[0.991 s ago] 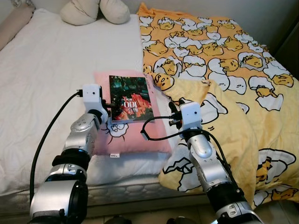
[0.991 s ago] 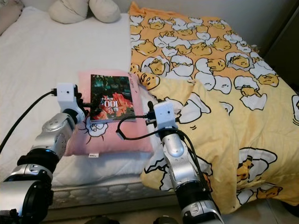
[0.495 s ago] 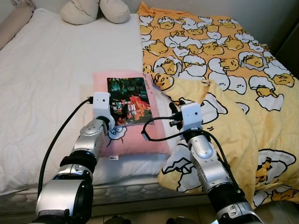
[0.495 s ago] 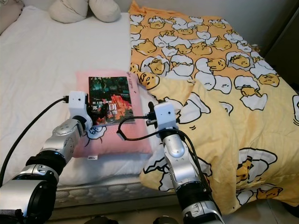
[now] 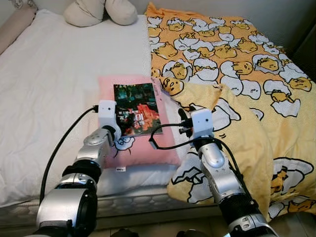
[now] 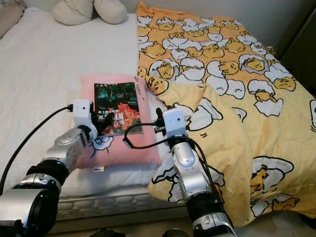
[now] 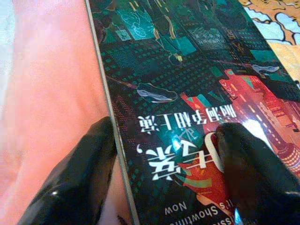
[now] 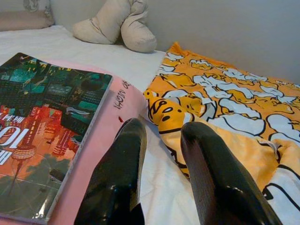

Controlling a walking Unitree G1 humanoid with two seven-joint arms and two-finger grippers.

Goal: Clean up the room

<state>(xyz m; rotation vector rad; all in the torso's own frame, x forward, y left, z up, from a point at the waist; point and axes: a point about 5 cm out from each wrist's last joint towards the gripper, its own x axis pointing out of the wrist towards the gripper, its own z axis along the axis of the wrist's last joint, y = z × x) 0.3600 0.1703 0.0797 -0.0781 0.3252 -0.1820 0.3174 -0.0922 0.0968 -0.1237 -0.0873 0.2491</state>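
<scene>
White mattress (image 5: 44, 89) on the far left, cream cushion (image 5: 98, 11) at its head. Left gripper (image 7: 164, 159) sits at the left edge of the book (image 5: 137, 108), fingers spread wide; one finger (image 7: 77, 178) is down on the pink beside the book's edge, the other (image 7: 253, 173) rests on the cover. Nothing pinched yet. Looks like it is lining up to straddle that edge for a pickup.

The book lies flat, face up, on the pink pillow (image 5: 143, 148), near the bed's front edge, so it is easy to reach. Cover text: Chinese characters, a large "101", plus partial "Now" and "Showtim…"; rest too cut off. The pillow has dark script I can't read.

Right gripper (image 8: 161, 173) hovers just right of the book, fingers narrowly apart, empty, probably waiting. Yellow cartoon-egg duvet (image 5: 237, 64) covers the right side.
</scene>
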